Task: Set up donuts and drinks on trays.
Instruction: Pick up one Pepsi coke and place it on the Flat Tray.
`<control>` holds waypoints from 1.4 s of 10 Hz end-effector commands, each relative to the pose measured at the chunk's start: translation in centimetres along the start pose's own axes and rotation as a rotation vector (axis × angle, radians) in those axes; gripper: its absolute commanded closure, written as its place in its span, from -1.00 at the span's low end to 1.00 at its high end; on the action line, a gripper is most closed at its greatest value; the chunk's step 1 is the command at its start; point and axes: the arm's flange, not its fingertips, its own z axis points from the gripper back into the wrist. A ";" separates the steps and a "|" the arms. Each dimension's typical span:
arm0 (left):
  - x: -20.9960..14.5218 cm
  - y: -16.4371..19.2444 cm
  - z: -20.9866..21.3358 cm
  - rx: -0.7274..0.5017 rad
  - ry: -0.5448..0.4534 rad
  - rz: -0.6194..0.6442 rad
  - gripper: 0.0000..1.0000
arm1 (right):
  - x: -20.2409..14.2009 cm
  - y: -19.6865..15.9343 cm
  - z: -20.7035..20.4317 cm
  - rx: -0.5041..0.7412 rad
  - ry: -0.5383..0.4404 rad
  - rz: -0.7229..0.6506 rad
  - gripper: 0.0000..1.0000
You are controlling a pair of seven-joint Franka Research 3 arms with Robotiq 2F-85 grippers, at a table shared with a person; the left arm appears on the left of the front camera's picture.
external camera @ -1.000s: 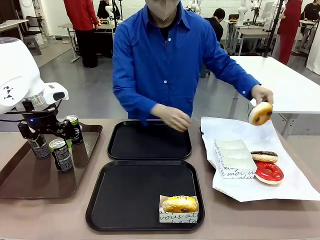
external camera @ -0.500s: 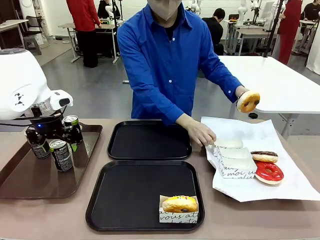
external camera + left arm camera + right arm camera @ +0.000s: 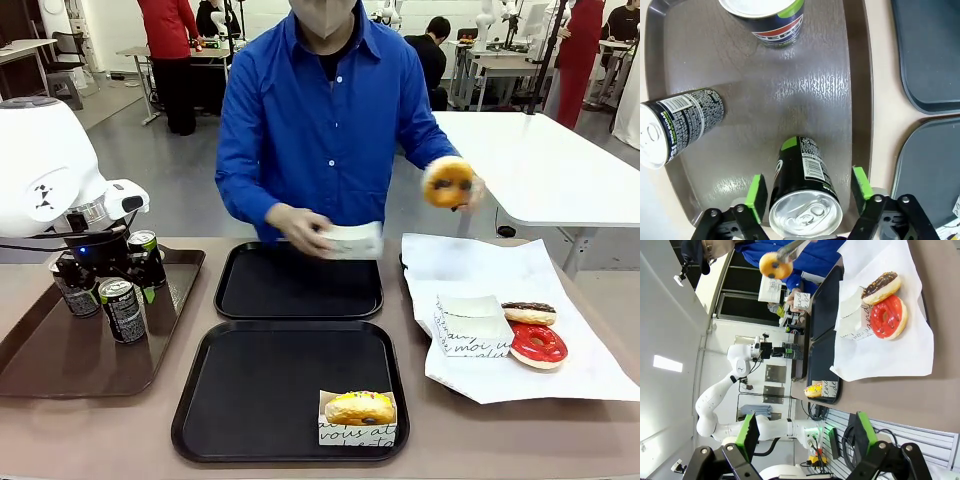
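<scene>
Drink can (1 of 3, another cut off above) stands between the left claw's spread pads; right claw spread.

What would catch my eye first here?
A person in a blue shirt holds a golden-brown donut aloft and a white paper sleeve by the far black tray. At left, the left gripper stands open around a drink can on the brown tray.

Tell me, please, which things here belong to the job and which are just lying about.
Job: near black tray, far black tray, drink cans, yellow-iced donut, golden donut held aloft, chocolate donut, red donut, paper sleeves, brown tray, white paper sheet.
Just lying about: nothing on the table.
</scene>
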 end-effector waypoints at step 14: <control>-11.1 -6.0 11.1 -0.070 -0.060 -0.250 0.84 | 0.2 0.1 0.0 0.010 -0.009 0.019 -1.00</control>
